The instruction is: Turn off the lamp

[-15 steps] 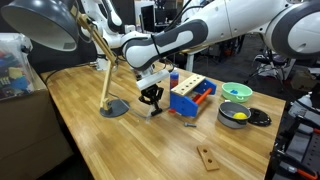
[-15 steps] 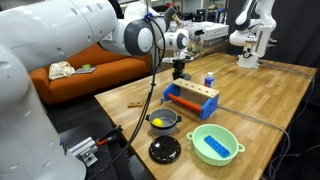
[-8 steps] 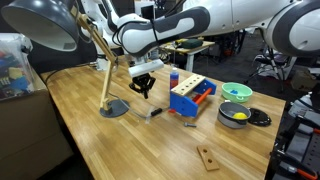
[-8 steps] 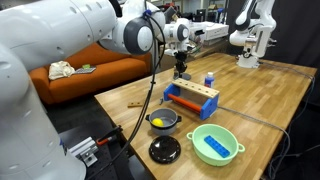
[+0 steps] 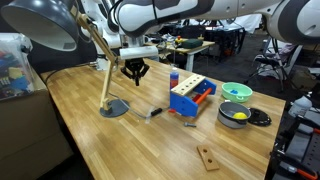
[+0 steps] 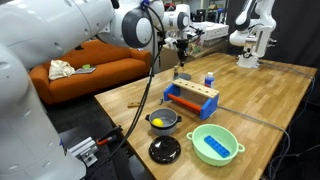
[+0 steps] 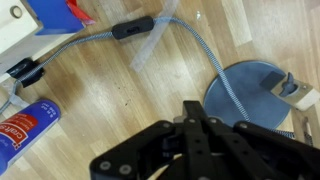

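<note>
A: Found the lamp (image 5: 45,28) where, and the gripper (image 5: 133,70) pinching anything?
B: Below, just beside. Pressed together on nothing. Looked bottom-heavy, steady — judged best pressed lightly at the black inline switch (image 7: 132,27) nearby.

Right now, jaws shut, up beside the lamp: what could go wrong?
1. The jaws hang close to the lamp; a sideways swing could knock its thin arm and tip it.
2. The switch sits on a taped-down cord; a push may still slide it instead of clicking.
3. The blue box crowds the descent.
</note>
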Motion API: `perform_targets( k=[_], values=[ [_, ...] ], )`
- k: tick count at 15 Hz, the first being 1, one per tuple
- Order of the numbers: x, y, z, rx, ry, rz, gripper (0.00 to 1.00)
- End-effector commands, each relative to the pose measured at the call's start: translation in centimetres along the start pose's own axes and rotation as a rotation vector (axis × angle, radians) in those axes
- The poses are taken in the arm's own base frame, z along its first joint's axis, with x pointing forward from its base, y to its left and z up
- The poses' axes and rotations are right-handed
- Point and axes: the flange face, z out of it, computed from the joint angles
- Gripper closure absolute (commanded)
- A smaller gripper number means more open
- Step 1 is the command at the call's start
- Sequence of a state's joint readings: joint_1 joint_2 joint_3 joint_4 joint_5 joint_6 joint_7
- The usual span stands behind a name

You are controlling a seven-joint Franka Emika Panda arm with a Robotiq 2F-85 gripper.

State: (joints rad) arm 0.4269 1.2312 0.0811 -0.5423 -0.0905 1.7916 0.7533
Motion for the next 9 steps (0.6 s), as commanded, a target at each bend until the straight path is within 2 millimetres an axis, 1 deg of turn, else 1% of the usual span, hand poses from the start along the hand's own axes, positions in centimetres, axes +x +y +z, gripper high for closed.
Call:
perform_targets(
  k=[1,4,5,6,7,9],
  values=[
    [0.7,0.8,-1.8,0.016,0.008,0.1,1.0],
    [1.2,1.2,-3.2,0.027,0.012,0.169,1.0],
    [1.2,1.5,-3.5,0.03,-0.003,0.18,0.87],
    [1.3,1.0,-2.9,0.025,0.029,0.148,0.73],
    [1.3,1.0,-3.1,0.026,0.03,0.152,0.92],
    [1.2,0.9,-2.8,0.024,0.027,0.151,0.78]
  ],
)
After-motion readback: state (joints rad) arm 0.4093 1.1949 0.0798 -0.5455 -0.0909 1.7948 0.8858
